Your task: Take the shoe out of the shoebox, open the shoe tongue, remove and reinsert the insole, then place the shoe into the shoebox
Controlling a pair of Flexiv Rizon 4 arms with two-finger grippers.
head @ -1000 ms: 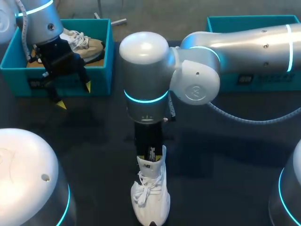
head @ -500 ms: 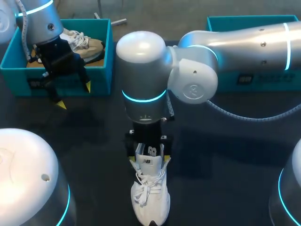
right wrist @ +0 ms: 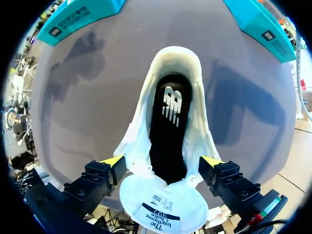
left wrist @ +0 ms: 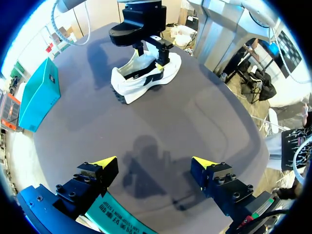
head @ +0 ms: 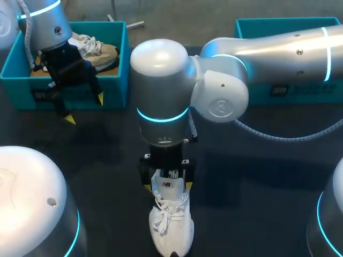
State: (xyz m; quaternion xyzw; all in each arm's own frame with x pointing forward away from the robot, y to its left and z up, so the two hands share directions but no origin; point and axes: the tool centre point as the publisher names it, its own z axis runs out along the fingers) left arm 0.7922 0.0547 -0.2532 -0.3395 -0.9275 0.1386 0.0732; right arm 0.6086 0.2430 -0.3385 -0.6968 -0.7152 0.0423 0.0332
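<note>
White lace-up trainer [head: 171,225] upright on dark grey desk [head: 257,214], long axis front-to-back, toe toward robot, right pincer [right wrist: 162,161] spread astride its collar, left pincer [left wrist: 154,161] likewise spread.

White shoe [head: 171,225] toe seemingly cut by edge; heel hidden under right arm [head: 161,91]; boxed shoe [head: 99,51] part-hidden

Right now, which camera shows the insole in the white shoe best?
Right wrist view: it looks straight down on the black insole. Head view hides it under the right arm; left wrist shows only the distant shoe.

Two shoes [head: 171,227] [head: 96,49], two shoeboxes [head: 19,85] [head: 252,25], two hands [head: 84,108] [head: 167,187].
</note>
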